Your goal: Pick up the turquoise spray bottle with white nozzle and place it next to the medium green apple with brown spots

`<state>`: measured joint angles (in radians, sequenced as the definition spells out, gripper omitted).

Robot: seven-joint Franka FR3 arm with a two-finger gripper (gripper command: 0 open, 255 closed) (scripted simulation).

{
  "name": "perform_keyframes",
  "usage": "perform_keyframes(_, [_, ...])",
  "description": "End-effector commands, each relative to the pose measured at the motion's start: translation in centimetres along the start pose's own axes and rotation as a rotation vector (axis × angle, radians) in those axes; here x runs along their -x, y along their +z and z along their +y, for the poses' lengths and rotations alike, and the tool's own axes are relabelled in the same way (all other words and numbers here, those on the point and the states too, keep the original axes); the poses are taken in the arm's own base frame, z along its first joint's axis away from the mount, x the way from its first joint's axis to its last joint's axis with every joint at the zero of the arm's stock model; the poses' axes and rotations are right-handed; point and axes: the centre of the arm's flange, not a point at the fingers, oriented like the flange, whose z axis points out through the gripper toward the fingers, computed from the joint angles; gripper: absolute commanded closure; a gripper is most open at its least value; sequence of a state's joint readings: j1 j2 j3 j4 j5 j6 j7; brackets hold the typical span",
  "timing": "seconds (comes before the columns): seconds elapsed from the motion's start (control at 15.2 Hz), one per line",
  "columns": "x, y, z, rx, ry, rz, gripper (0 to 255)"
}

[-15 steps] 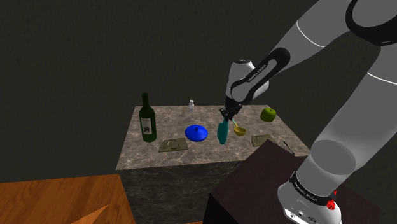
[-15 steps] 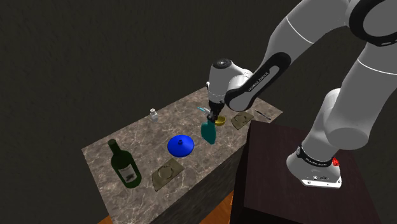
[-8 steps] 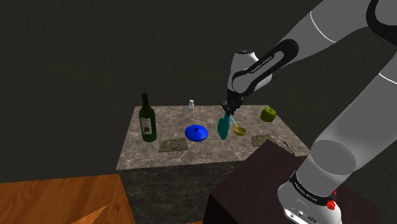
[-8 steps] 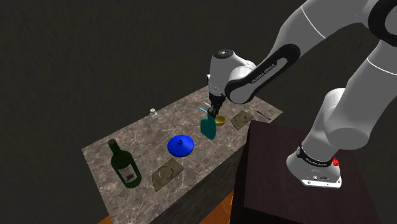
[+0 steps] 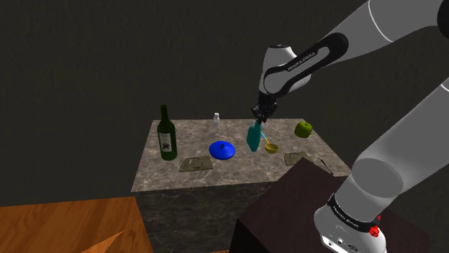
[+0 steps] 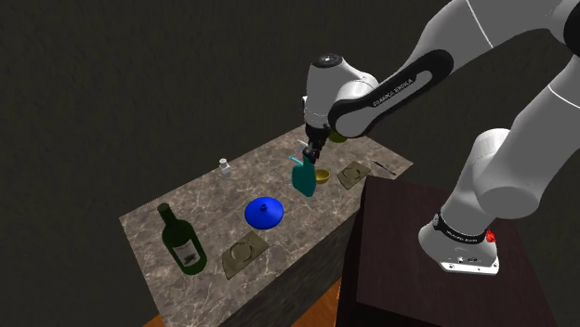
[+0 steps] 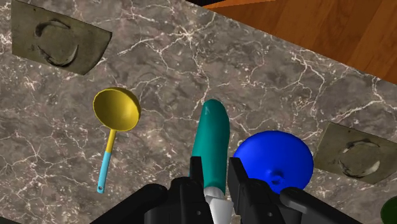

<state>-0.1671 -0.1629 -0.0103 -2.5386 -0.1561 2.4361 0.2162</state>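
Spray bottle [image 5: 252,136] above the table [image 5: 193,140], between lid [image 5: 222,149] and ladle [image 5: 271,147]; apple [image 5: 303,129] at shoulder view's right.

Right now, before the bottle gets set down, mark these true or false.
1. The gripper is shut on the spray bottle. True.
2. The spray bottle is already next to the apple. False: the apple sits apart from it, farther toward the shoulder view's right, beyond the scoop.
3. The wine bottle lies on its side. False: it stands upright on the table.
4. The yellow scoop has a light blue handle. True.
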Motion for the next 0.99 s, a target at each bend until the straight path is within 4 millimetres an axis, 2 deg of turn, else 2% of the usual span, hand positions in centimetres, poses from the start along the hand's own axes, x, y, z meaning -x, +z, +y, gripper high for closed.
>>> perform_keyframes(0.0, [0.1,-1.0,0.1,0.000,0.000,0.000,255])
perform_keyframes(0.92, [-0.5,-8.3,0.7,0.000,0.000,0.000,255])
